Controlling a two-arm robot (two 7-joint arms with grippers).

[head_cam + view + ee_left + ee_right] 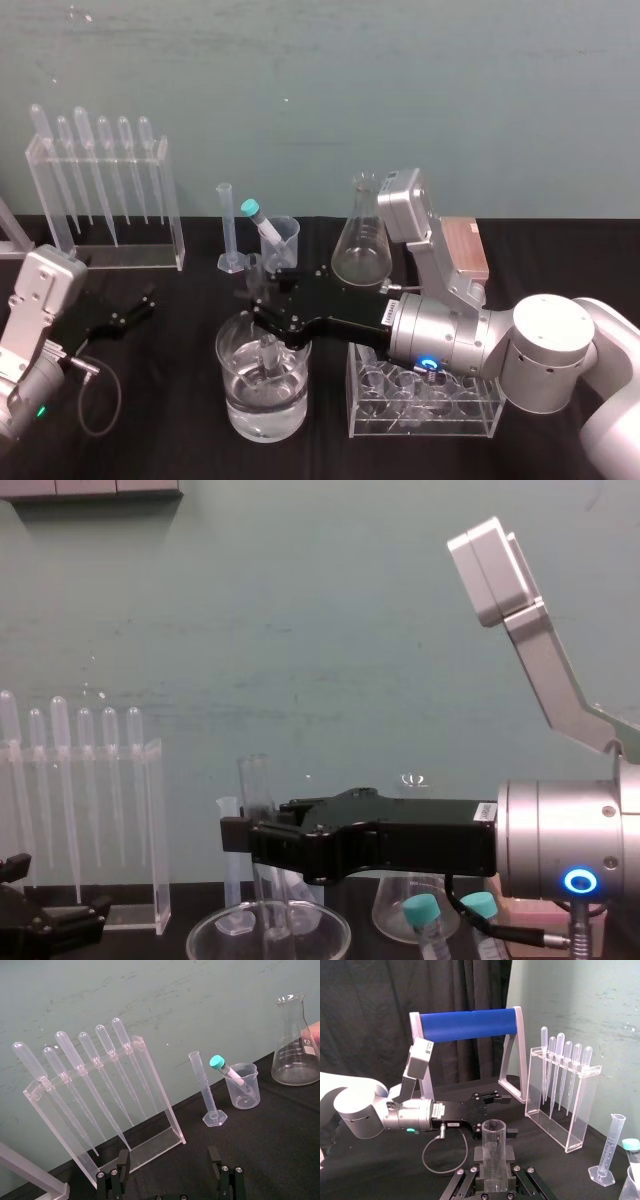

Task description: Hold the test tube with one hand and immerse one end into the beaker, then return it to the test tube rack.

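Closest, the beaker is holding the lower end of the test tube, which the right gripper is pinching upright just above the beaker's rim. Left of the beaker, the left gripper is resting with fingers spread.

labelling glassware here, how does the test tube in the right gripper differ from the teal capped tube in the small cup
The test tube has an open top; the teal-capped tube wears a cap. The test tube stands upright, clamped in the right gripper, its lower end inside the beaker; the teal-capped tube leans loose in the small measuring cup. Both are slim tubes.
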